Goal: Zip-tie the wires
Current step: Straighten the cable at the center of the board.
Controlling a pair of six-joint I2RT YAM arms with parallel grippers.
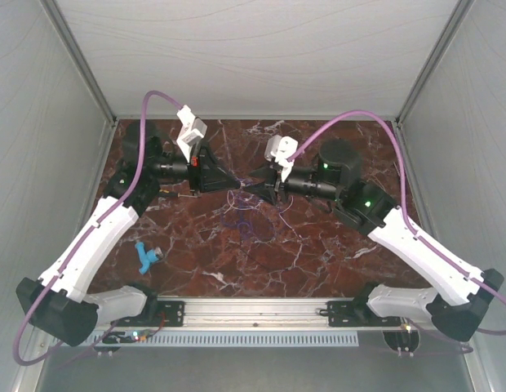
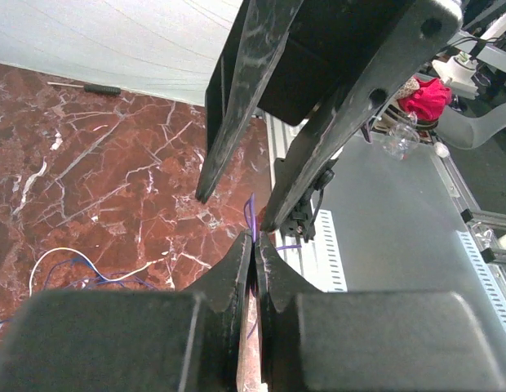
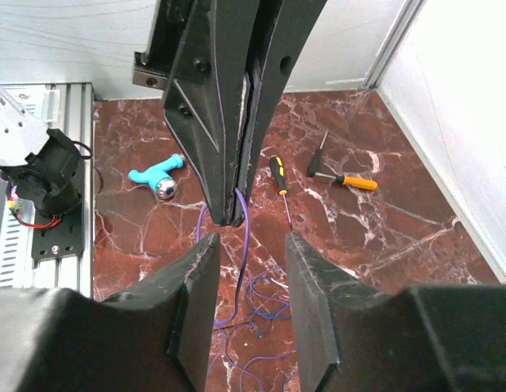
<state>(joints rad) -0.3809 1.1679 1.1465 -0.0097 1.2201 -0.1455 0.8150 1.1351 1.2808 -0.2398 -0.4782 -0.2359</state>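
a: what's the left claw [image 3: 237, 216] got?
b: its tips are pinched tight on a purple strand of the wires [image 3: 244, 245]. the strand loops out of the tips and drops to the rest of the bundle. that lies on the counter [image 3: 383, 237], right below where the two arms meet.
a: and the right claw [image 3: 250, 240]?
b: parted, with nothing in it. it faces the left one tip to tip. the hanging strand lines up with its gap, but i can't tell if it sits between the fingers or just ahead of them.
a: the zip tie?
b: i can't pick it out in any view. further out on the counter i see only screwdrivers [image 3: 277, 175] and a blue tool [image 3: 151, 173], well apart from the wires.
a: so which step is this?
b: gathering, i'd judge. one strand is lifted, most of the bundle lies loose, and nothing is wrapped yet.
a: next?
b: probably the right claw closes on the strand just below the left tips, so both hold it. the strand is thin, so the close should be centred and gentle, or it slips out. after that the tie has to be found.
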